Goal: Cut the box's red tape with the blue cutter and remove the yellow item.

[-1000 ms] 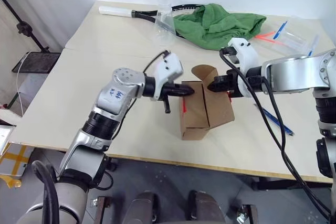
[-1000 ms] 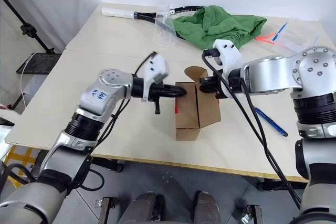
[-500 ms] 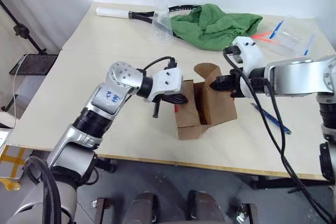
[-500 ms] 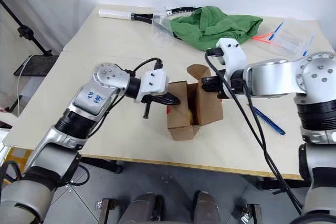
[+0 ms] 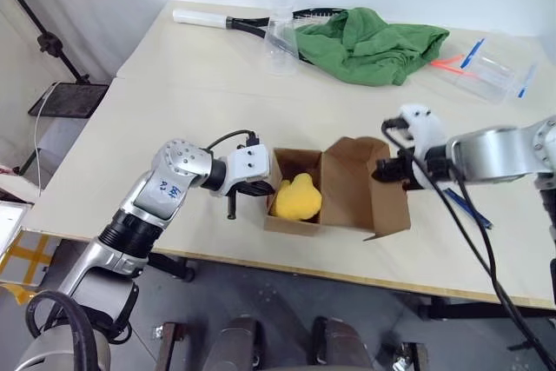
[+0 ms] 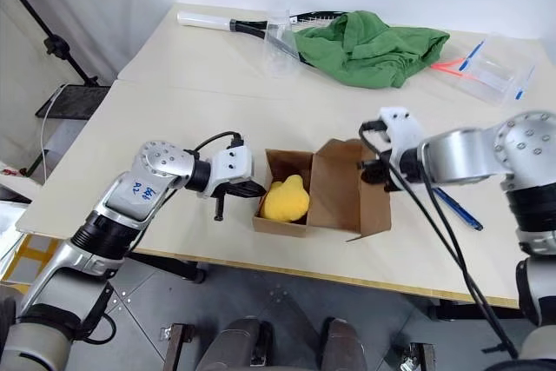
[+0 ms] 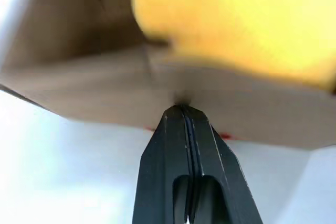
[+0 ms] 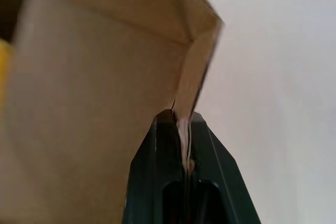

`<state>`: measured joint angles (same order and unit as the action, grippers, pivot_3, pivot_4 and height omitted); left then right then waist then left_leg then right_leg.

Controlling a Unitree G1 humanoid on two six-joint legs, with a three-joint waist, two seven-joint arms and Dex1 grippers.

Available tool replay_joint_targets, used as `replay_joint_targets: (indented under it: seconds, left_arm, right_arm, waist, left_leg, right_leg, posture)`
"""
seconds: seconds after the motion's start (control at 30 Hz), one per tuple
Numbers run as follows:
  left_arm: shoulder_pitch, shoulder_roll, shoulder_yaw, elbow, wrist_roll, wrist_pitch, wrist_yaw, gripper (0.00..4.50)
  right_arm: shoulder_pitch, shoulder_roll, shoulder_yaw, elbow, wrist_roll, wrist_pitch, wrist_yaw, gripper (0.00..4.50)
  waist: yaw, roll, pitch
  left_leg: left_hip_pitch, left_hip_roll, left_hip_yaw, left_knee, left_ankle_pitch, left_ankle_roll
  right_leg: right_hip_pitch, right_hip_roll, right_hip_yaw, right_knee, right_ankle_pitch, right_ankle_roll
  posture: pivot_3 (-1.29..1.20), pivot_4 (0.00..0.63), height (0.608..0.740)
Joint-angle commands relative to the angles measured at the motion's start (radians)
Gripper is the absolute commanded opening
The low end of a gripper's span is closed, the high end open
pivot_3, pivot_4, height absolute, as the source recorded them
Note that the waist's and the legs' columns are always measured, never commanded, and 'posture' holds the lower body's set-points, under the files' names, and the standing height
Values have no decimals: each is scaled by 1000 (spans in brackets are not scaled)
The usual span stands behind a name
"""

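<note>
The small brown cardboard box [image 5: 334, 187] is lying opened out near the front edge of the pale bench [image 5: 174, 110], its flaps spread wide. The soft yellow lemon-shaped plush [image 5: 295, 199] is sitting exposed in the left compartment. The left tool [image 7: 181, 111] is being held shut against the box's left wall, where a sliver of red tape [image 7: 223, 136] is visible. The right tool [image 8: 181, 116] is being held pinched on the edge of the right flap. A crumpled green cloth [image 5: 369, 41] is lying at the bench's far side.
</note>
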<state>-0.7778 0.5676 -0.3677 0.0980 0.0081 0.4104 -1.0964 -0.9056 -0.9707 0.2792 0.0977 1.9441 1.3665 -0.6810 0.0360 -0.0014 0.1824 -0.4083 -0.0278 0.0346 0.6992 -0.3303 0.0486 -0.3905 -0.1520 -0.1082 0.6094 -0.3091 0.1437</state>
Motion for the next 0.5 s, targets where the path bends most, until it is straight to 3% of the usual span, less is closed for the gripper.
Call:
replay_joint_targets:
  seconds: [0.03,0.23,0.43,0.5]
  left_arm:
    - [-9,-47,-18,-14,8,0,19,0]
    - [-16,-61,-10,11,19,0,23,0]
    - [-21,-55,-15,15,29,13,7,0]
    - [-23,-48,-18,14,28,44,-12,0]
  right_arm:
    - [14,27,2,-42,28,-40,-10,71]
    - [48,53,-11,-75,-8,-80,-7,71]
    - [63,51,-64,-165,-299,-69,184,71]
    - [65,45,-74,-179,-359,-49,258,721]
  waist:
    - [0,0,0]
    - [-12,0,0]
    - [-12,0,0]
    - [-12,0,0]
  left_leg:
    - [0,0,0,0,0,0]
    - [0,1,1,-1,0,0]
    - [0,2,2,-1,0,0]
    - [0,2,2,-1,0,0]
  right_leg:
    - [0,0,0,0,0,0]
    - [-1,1,-2,0,0,0]
    - [-2,1,-1,0,0,0]
    - [-2,1,-1,0,0,0]
  posture:
    - [0,150,740]
    - [0,150,740]
    - [0,150,740]
    - [0,150,740]
